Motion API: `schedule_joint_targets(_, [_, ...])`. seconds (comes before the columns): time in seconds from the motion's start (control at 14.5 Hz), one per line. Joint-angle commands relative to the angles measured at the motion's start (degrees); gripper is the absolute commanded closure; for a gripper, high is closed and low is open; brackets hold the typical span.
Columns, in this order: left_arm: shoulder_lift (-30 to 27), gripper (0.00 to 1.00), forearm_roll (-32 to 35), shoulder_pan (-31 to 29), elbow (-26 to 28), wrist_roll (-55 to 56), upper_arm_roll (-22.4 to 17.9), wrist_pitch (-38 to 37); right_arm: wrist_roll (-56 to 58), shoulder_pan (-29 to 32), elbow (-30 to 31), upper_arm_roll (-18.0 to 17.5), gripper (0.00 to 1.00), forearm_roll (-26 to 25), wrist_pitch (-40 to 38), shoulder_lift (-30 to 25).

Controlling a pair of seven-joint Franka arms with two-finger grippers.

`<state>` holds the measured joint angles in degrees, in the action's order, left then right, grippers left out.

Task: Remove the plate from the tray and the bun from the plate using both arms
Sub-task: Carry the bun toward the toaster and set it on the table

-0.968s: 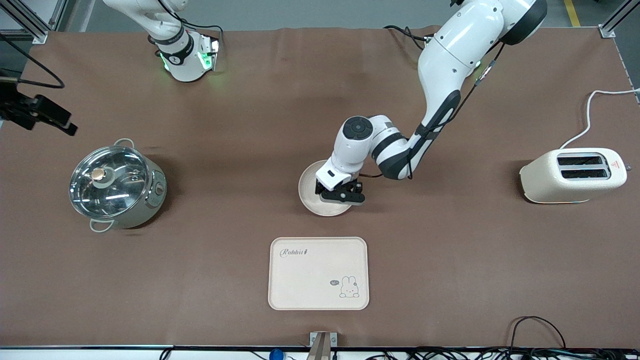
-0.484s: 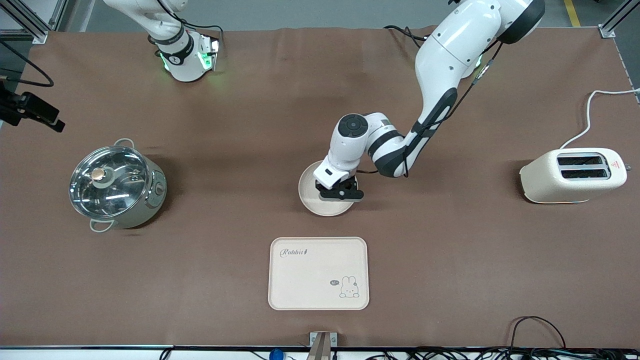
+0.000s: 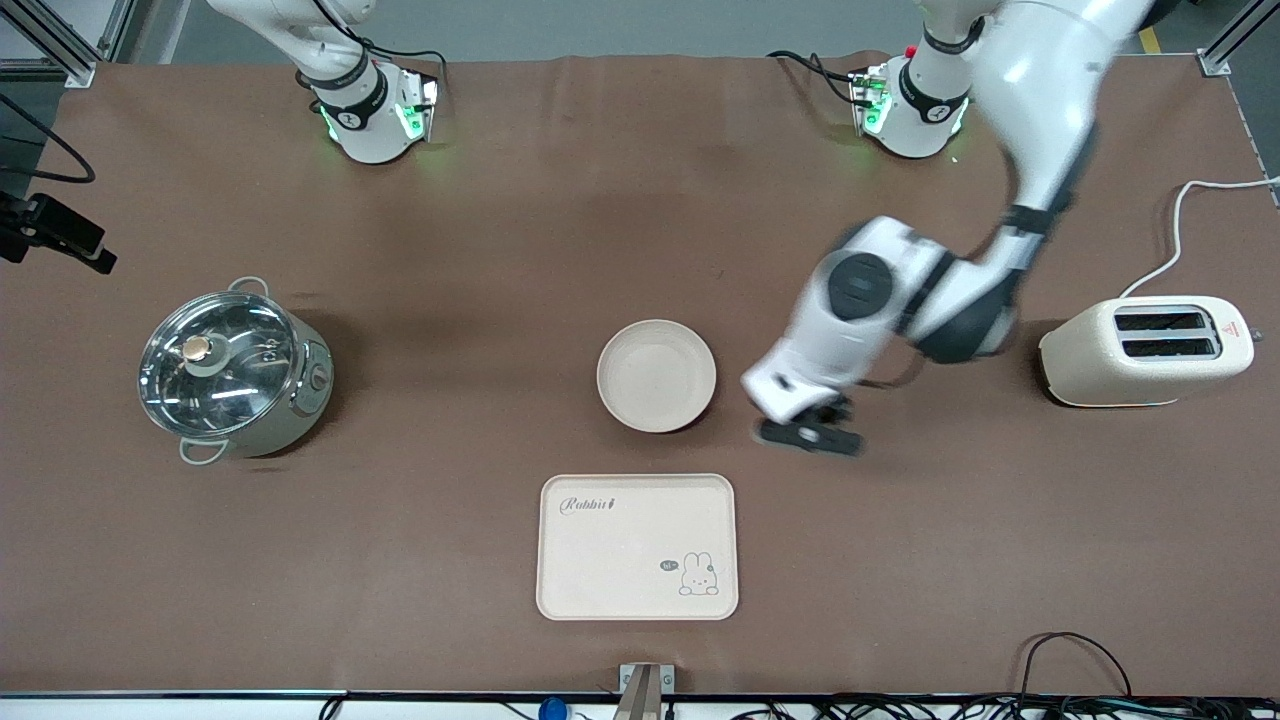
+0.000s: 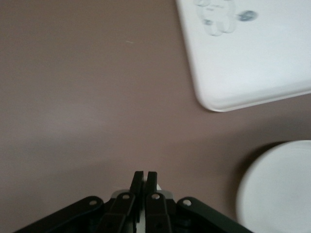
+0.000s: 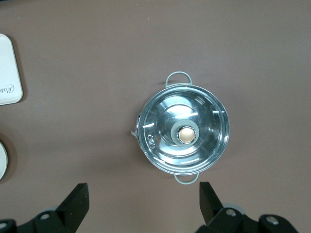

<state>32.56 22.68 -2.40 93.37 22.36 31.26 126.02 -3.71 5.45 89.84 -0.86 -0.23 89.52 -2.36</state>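
The round cream plate (image 3: pixel 656 375) lies flat on the brown table, farther from the front camera than the rabbit tray (image 3: pixel 637 547). It also shows in the left wrist view (image 4: pixel 282 189). My left gripper (image 3: pixel 808 435) is shut and empty, low over bare table beside the plate, toward the toaster. In its wrist view (image 4: pixel 144 177) the fingers are pressed together. My right gripper (image 5: pixel 143 199) is open and empty, high over the table beside the lidded pot (image 5: pixel 183 135); it shows at the edge of the front view (image 3: pixel 60 240). The bun is not in view.
The steel pot with a glass lid (image 3: pixel 232 372) stands toward the right arm's end. A cream toaster (image 3: pixel 1145 350) with its white cord stands toward the left arm's end. The tray also shows in the left wrist view (image 4: pixel 252 58). Cables run along the table's front edge.
My left gripper has swung off the plate toward the toaster, leaving the plate where it was on the table. My right gripper has drifted slightly at the pot's end.
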Motion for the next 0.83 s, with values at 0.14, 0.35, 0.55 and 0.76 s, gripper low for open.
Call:
schedule_joint_targets(0.14, [6.45,1.0,-0.62,-13.93,2.51,-16.46,3.19,4.21,0.81,0.44,1.4,-0.28,0.0,-0.82,0.74,-0.63])
schedule_joint_targets(0.35, [10.84,0.57,-0.01,-15.62,3.31,-16.56,2.84,8.88,0.81,0.35,1.4,-0.19,0.0,-0.82,1.0,-0.54])
schedule_joint_targets(0.55, [12.18,0.0,1.05,-17.03,3.4,-17.17,2.75,10.83,0.89,0.44,1.4,-0.19,0.0,-0.82,0.92,-0.54])
schedule_joint_targets(0.76, [11.65,0.0,1.14,-17.29,2.87,-17.78,2.75,10.48,1.24,0.62,0.96,-0.1,0.0,-0.91,0.92,-0.54])
